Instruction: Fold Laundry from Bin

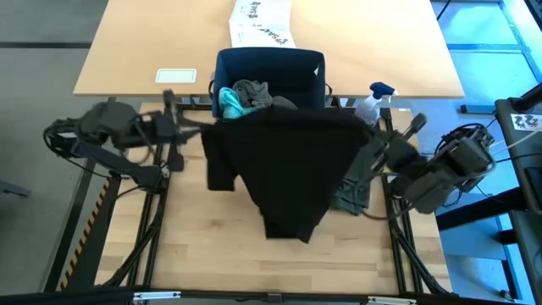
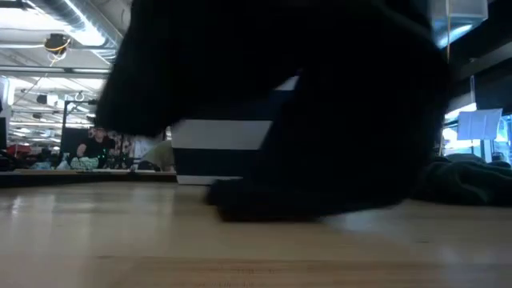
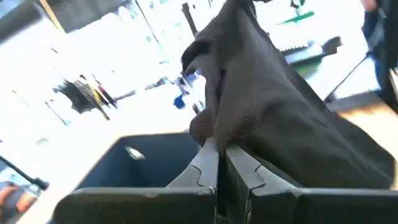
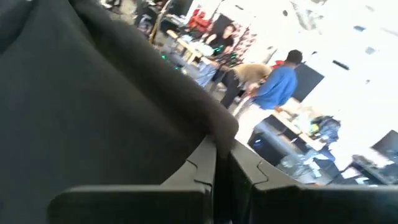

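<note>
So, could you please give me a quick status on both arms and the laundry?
Left tool and right tool both shut on black T-shirt, held up, hem touching table. Teal and grey pieces remain in bin. Olive piece lies near right arm.

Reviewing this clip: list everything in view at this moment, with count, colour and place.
black T-shirt: one, black, held up between both grippers, hanging over the table in front of the bin, its lower end on the tabletop
bin: one, navy blue, at the table's far middle
teal piece: one, teal, in the bin
grey garment: one, grey, in the bin beside the teal piece
olive-green piece: one, dark olive, on the table under the right arm
spray bottle: one, clear with blue top, right of the bin
white printed box: one, white, behind the bin
left gripper: shut on the shirt's left corner
right gripper: shut on the shirt's right corner
</note>
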Controlling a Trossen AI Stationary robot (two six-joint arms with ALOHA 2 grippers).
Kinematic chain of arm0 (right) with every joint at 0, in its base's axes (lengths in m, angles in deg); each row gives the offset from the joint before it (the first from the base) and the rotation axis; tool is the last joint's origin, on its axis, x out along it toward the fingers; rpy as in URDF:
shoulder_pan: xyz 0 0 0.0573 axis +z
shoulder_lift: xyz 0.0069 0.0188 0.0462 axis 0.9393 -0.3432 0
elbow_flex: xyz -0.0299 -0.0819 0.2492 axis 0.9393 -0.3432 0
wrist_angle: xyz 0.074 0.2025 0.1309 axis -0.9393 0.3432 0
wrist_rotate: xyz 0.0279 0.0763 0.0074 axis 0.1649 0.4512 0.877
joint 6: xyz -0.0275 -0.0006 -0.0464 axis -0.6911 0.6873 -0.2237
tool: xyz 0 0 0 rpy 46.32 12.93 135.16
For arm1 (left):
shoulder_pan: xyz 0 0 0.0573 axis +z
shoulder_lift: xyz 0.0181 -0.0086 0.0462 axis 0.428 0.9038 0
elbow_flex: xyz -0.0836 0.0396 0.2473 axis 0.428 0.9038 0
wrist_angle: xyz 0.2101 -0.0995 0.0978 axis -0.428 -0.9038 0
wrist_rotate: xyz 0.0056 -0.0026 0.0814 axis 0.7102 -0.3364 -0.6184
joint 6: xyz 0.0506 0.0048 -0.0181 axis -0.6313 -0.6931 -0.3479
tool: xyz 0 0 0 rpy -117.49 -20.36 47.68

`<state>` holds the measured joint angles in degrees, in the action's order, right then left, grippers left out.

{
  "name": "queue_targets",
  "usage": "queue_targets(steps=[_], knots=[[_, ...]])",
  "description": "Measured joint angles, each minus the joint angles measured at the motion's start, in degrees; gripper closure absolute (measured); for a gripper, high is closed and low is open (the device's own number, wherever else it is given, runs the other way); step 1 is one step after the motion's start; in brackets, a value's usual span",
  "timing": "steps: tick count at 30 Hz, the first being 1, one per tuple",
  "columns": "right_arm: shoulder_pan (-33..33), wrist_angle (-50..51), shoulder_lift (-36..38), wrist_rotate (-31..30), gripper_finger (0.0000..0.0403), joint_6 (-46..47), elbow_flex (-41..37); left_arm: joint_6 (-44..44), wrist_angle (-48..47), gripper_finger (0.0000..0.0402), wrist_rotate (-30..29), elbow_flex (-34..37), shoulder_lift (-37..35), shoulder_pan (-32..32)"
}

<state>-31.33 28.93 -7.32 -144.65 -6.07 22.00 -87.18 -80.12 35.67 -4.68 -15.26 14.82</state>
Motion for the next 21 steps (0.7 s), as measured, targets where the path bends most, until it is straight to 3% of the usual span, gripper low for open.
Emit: queue_targets(steps=[5,12,21], knots=[[-0.03,0.02,0.8,-0.26,0.0382,-1.16,1.93,-3.05,0.47,0.0399,-3.91,-2.47,-0.6,0.0],[-0.02,1.48,1.01,11.59,0.0382,3.09,-1.26,-1.81,-3.31,0.0399,-4.3,-1.33,-0.87,0.01],[-0.38,1.85,0.96,18.24,0.0382,3.76,-7.78,-0.73,-5.44,0.0399,-4.1,3.99,-0.19,0.0]])
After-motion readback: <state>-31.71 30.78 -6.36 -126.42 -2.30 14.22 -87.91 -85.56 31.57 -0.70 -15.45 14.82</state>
